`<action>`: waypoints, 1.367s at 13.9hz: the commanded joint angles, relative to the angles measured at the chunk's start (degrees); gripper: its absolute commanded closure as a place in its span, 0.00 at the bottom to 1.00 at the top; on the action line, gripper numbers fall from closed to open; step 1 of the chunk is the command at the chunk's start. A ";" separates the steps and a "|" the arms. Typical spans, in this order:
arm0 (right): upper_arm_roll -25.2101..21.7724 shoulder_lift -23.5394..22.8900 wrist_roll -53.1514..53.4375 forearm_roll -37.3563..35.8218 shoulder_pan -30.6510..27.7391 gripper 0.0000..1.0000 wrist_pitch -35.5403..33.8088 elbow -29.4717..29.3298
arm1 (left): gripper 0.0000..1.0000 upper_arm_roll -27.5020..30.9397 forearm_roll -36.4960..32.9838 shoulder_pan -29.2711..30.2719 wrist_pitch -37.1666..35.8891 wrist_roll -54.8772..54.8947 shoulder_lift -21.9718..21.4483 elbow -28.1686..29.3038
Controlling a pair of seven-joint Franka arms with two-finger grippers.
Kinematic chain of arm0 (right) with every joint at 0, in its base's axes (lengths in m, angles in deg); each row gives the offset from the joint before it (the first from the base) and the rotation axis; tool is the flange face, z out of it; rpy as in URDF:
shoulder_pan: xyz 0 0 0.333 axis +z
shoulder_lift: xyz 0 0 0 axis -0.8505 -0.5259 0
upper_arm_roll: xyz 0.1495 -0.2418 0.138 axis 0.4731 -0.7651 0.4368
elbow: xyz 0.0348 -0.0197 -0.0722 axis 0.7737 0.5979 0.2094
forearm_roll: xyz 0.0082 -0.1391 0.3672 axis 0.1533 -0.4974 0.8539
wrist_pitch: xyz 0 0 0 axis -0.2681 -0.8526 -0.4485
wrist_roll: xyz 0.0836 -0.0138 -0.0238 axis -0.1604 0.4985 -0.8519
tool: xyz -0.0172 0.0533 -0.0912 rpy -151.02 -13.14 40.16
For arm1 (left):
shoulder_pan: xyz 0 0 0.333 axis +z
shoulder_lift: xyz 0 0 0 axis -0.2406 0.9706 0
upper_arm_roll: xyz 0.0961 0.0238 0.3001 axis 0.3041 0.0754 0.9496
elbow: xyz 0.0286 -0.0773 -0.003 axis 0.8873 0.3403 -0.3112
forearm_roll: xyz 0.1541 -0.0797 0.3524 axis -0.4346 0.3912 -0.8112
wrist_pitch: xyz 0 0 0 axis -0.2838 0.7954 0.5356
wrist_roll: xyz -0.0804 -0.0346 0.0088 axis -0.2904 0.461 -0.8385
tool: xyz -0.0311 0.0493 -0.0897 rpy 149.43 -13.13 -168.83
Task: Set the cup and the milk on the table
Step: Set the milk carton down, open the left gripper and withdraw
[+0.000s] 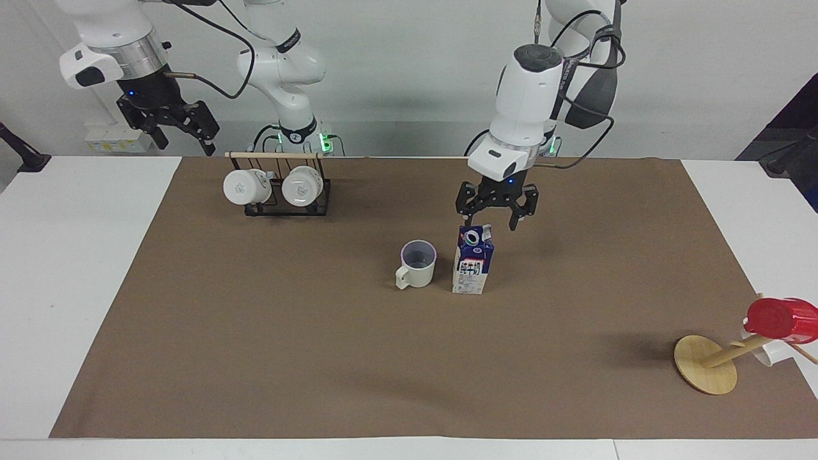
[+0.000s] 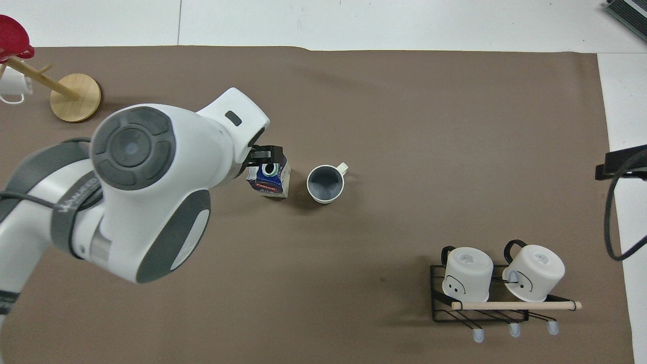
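On the wide brown rectangular mat (image 1: 255,358) that covers most of the large white tabletop (image 1: 83,268), a small gable-top milk carton (image 1: 473,260) with a dark blue top, white printed lower part and round white cap stands upright near the middle. Just beside it, toward the right arm's end and not touching, sits a small cream-beige mug (image 1: 416,264) with a squared loop handle and a greyish-lavender inside, upright and open-side up.

The left gripper (image 1: 496,218) hangs in the air just above the carton, fingers spread apart, grasping nothing and clear of the carton's top. The right gripper (image 1: 171,135) waits raised over the white tabletop at its own end, fingers also spread and empty.

A black wire rack (image 1: 287,201) with a wooden rod holds two bright white mugs (image 1: 246,186) on their sides, nearer the robots. A round-based wooden stand (image 1: 706,364) carries a red cup (image 1: 781,319) at the left arm's end.
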 commanded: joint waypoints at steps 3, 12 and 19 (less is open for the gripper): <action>0.07 1.34 -1.65 1.10 -0.68 0.00 1.27 1.82 | 0.00 0.21 -1.01 6.83 -10.00 10.82 -7.66 1.61; 0.15 1.69 -0.69 0.31 -0.07 0.00 1.09 2.26 | 0.00 1.00 1.72 23.80 -25.02 30.53 -7.15 -13.32; 0.15 1.78 -0.77 0.31 -0.07 0.00 1.01 2.35 | 0.00 0.83 1.63 24.69 -31.19 31.50 -5.11 -18.44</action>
